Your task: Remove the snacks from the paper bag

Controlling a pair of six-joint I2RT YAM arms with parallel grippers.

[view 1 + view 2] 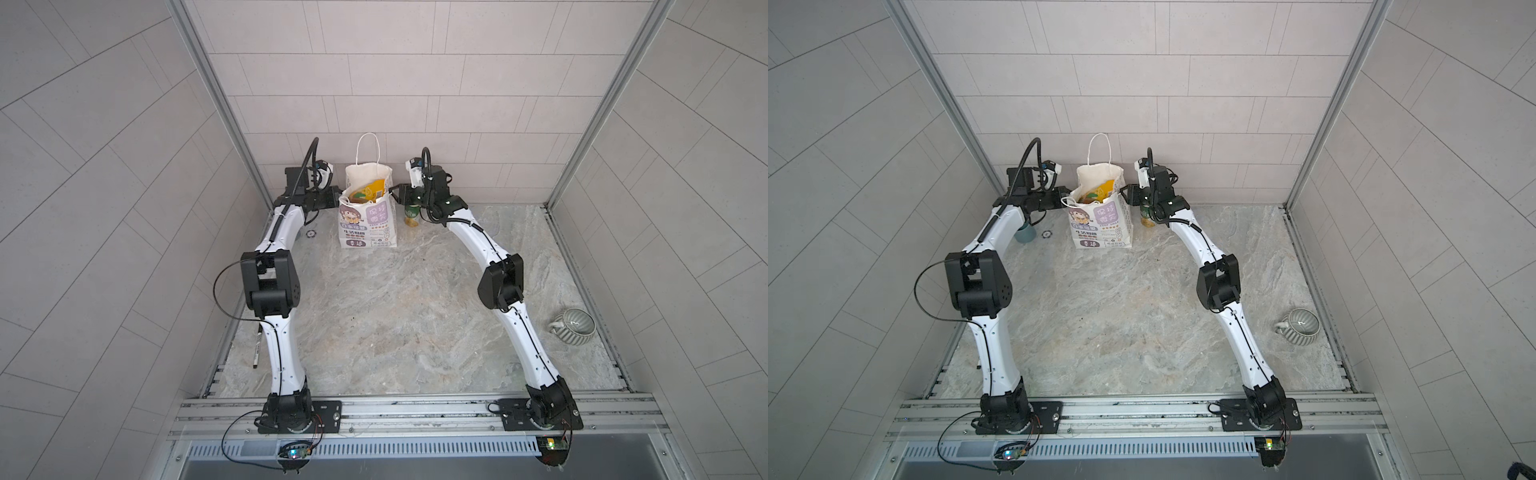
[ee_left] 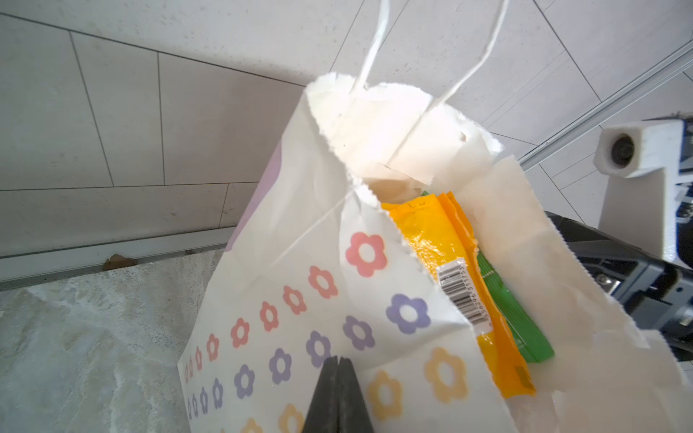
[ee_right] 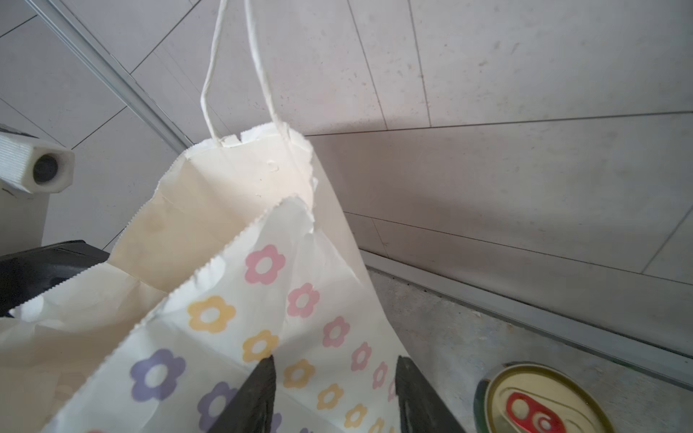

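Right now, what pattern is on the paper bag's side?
Pink, purple and yellow flowers on white; the paper bag shows it best in the left wrist view.

Both top views high, down over the whole table (image 1: 395,324); wrist views close, opposite sides of the paper bag (image 2: 285,285).

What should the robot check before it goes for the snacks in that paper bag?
1. Paper bag upright, mouth open: ok.
2. Snacks in view at the mouth: ok.
3. Left claw pinching the bag's flowered side to steady it: cannot tell; it is shut right at the paper.
4. Right claw open, ready to grab: ok, jaws apart beside the bag.
5. Room round the right claw: not ok, a drink can stands close by and might get knocked.
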